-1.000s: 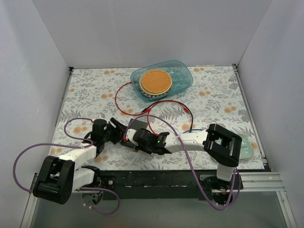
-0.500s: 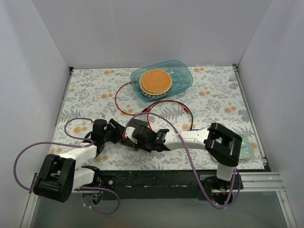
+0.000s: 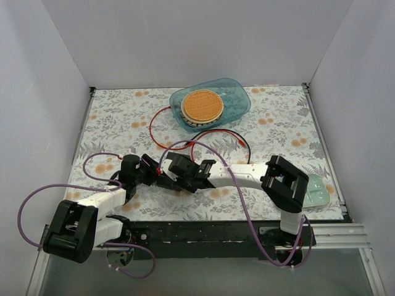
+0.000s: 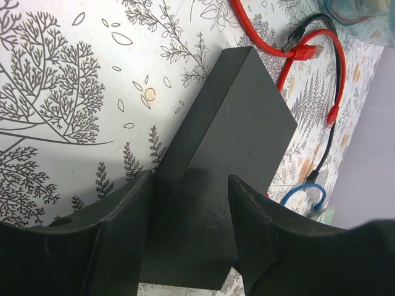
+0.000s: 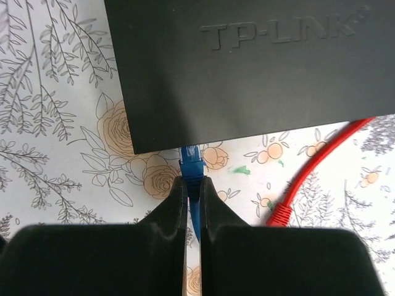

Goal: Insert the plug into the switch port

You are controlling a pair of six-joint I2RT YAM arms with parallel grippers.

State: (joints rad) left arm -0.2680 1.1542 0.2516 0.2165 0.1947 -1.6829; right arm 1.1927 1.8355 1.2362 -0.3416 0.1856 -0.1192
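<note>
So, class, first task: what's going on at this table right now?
Two robot arms are at work. The left gripper straddles the black switch, not yet clamping it. The right gripper pinches a blue plug, whose tip meets the switch edge facing it. Whether the plug is seated in a port cannot be told.

Matt plastic switch [image 5: 259, 74]; smooth surface

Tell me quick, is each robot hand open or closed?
Left gripper: part open, astride the switch.
Right gripper: closed on the blue plug.
</note>
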